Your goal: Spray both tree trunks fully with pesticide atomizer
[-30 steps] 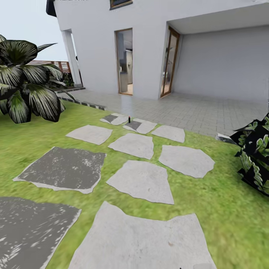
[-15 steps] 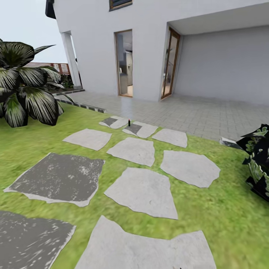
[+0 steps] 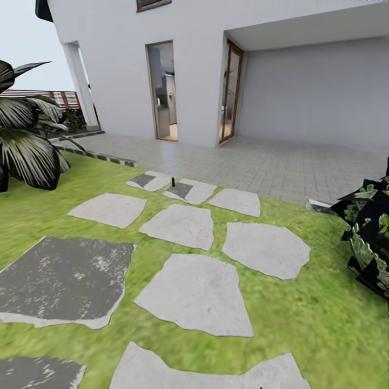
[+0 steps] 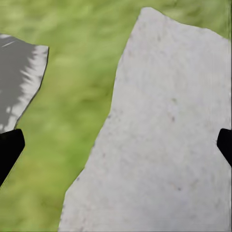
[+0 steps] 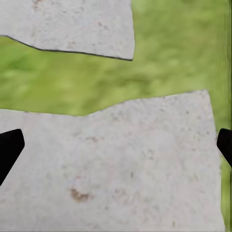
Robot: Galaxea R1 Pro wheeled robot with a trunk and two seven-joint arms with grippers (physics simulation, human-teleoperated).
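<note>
White house wall with open glazed doors, tiled patio, lawn with grey paving slabs, fence far left.

A home garden is showing here: green lawn, grey paving slabs (irregular ones), and a white house standing behind.

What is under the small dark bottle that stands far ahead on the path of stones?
The small dark bottle stands upright on a flat paving stone, on its darker grey part, with green lawn around the stones. The patch of stone right beneath its base is covered.
</note>
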